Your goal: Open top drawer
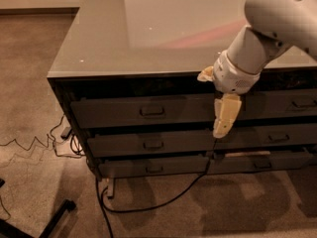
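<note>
The top drawer is the wide dark grey one just under the glossy grey cabinet top, with a small rectangular metal pull at its centre. Its front looks about flush with the drawers below, and a dark gap runs above it. My gripper hangs pointing down from the white arm, in front of the drawer's right end and well to the right of the pull. It holds nothing that I can see.
Two slimmer drawers lie below, and a second drawer stack sits to the right. A black cable runs over the carpet, with more wires at the left. A dark stand leg is at the lower left.
</note>
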Robot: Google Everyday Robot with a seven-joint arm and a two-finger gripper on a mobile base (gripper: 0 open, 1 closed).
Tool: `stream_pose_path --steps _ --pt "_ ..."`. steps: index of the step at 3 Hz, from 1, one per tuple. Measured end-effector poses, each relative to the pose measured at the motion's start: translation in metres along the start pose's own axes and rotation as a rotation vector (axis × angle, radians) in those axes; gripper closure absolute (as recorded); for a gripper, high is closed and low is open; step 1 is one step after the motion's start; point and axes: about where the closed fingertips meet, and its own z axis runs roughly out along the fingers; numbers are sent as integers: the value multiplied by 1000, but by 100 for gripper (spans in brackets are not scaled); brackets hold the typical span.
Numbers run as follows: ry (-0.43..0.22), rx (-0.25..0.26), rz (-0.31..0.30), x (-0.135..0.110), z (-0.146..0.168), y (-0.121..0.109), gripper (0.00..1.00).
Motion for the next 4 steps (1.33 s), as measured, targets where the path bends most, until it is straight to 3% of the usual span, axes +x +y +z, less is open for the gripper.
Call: stream_pose_path --steps 1,2,4 --pt "-32 -12 61 23 34 -14 0" --pt "-38 -44 83 27 77 -36 0" --pt "-24 -46 76 25 82 -33 0"
